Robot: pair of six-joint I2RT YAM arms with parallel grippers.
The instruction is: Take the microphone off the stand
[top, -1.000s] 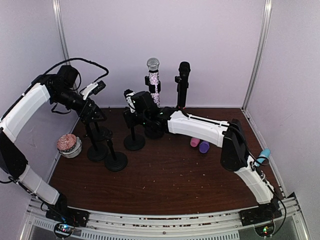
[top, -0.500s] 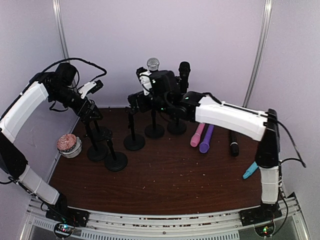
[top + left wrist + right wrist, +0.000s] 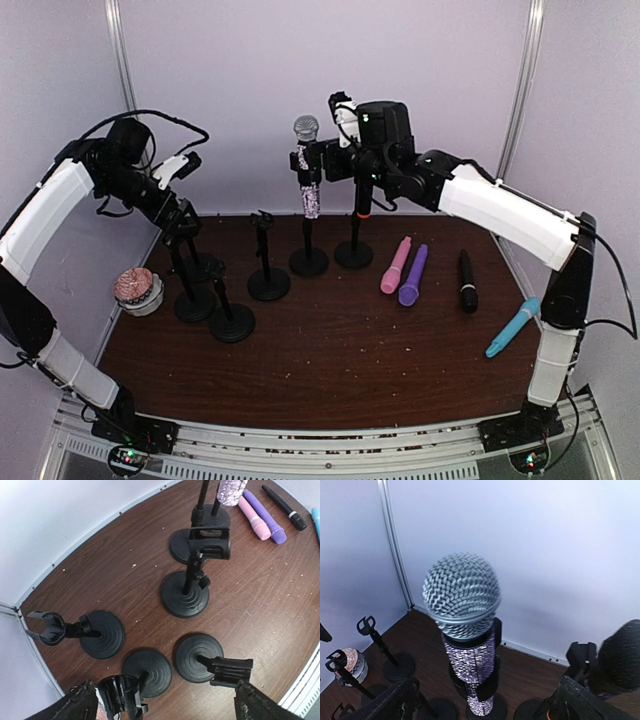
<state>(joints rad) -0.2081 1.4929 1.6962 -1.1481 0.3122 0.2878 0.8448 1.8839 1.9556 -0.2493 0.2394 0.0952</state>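
Observation:
A sparkly purple microphone point(image 3: 306, 170) with a silver mesh head stands upright, clipped in a black stand point(image 3: 308, 262) at the back of the table. My right gripper point(image 3: 335, 152) is open just to the right of its head, not touching it. In the right wrist view the microphone point(image 3: 470, 660) fills the middle, ahead of my right gripper point(image 3: 487, 705) and its spread fingers. A black microphone point(image 3: 621, 660) stands in the stand to its right, mostly hidden by the gripper in the top view. My left gripper point(image 3: 185, 225) is open and empty above empty stands at the left.
Pink point(image 3: 396, 265), purple point(image 3: 411, 276), black point(image 3: 467, 281) and blue point(image 3: 513, 327) microphones lie on the right of the table. Four empty stands point(image 3: 268, 283), point(image 3: 232, 322), point(image 3: 194, 303) stand left of centre. A pink cupcake-like object point(image 3: 137, 290) sits at the left wall.
My right arm has risen from low beside the empty stand and swung up and right to the sparkly microphone's head, uncovering the loose microphones. The left arm has barely moved.

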